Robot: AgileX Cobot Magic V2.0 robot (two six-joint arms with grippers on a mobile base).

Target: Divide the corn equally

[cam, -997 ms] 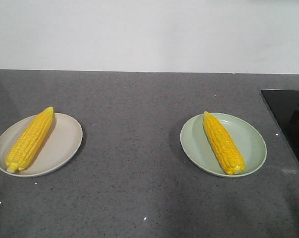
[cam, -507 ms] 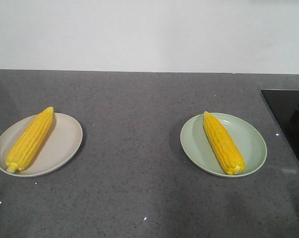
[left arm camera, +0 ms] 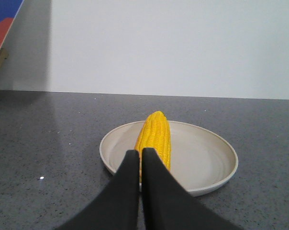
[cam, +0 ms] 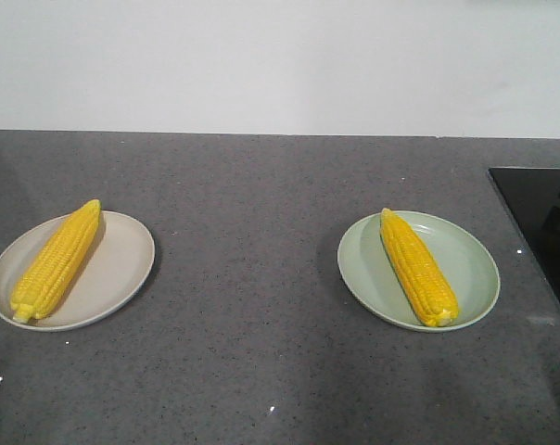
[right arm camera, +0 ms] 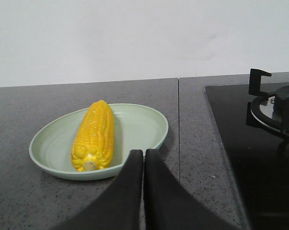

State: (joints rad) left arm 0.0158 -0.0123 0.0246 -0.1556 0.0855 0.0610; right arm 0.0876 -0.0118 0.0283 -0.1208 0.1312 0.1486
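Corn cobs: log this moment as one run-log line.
yellow corn cobs: one on beige plate, one on pale green plate | left gripper shut, empty | right gripper shut, empty

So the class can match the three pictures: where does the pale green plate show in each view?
Front view: pale green plate right of centre, one cob lying on it.
Left wrist view: not in it; only the beige plate shows.
Right wrist view: pale green plate left of centre.
Shared landmark: the black hob, right of it.

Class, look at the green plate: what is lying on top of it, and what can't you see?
One cob of corn lies on the green plate, set toward one side. Otherwise its surface is bare. The strip of plate beneath the cob is covered.
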